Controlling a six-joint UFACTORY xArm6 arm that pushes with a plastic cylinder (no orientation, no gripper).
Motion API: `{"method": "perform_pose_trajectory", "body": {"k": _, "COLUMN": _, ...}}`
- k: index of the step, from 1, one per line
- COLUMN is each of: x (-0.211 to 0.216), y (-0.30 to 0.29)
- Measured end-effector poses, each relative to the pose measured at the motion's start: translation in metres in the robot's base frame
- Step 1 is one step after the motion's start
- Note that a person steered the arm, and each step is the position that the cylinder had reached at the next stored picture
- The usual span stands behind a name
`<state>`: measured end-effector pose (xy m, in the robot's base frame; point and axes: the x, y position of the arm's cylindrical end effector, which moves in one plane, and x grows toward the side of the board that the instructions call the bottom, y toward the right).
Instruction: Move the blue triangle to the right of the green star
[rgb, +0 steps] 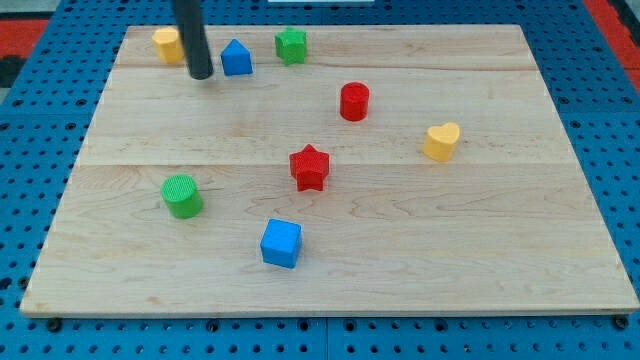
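Note:
The blue triangle (236, 58) sits near the view's top left on the wooden board (480, 250). The green star (291, 45) lies just to its right, a small gap between them. My tip (201, 74) is at the end of the dark rod, just left of the blue triangle and close to it; I cannot tell if they touch.
A yellow block (167, 43) lies left of the rod. A red cylinder (354, 101), a red star (309, 167), a yellow heart (441, 141), a green cylinder (182, 195) and a blue cube (281, 243) are spread over the board.

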<state>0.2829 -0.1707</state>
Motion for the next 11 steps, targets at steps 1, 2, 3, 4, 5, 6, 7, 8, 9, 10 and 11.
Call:
{"method": "perform_pose_trajectory", "body": {"k": 1, "x": -0.015, "y": 0.003}}
{"method": "perform_pose_trajectory", "body": {"k": 2, "x": -0.024, "y": 0.059}}
{"method": "perform_pose_trajectory", "body": {"k": 3, "x": 0.006, "y": 0.109}}
{"method": "perform_pose_trajectory", "body": {"k": 4, "x": 0.004, "y": 0.145}}
{"method": "perform_pose_trajectory", "body": {"k": 5, "x": -0.001, "y": 0.053}}
{"method": "perform_pose_trajectory", "body": {"k": 6, "x": -0.008, "y": 0.115}}
{"method": "perform_pose_trajectory", "body": {"k": 7, "x": -0.016, "y": 0.183}}
{"method": "perform_pose_trajectory", "body": {"k": 8, "x": -0.017, "y": 0.185}}
{"method": "perform_pose_trajectory", "body": {"k": 9, "x": -0.019, "y": 0.137}}
{"method": "perform_pose_trajectory", "body": {"k": 10, "x": -0.041, "y": 0.174}}
{"method": "perform_pose_trajectory", "body": {"k": 11, "x": -0.07, "y": 0.171}}
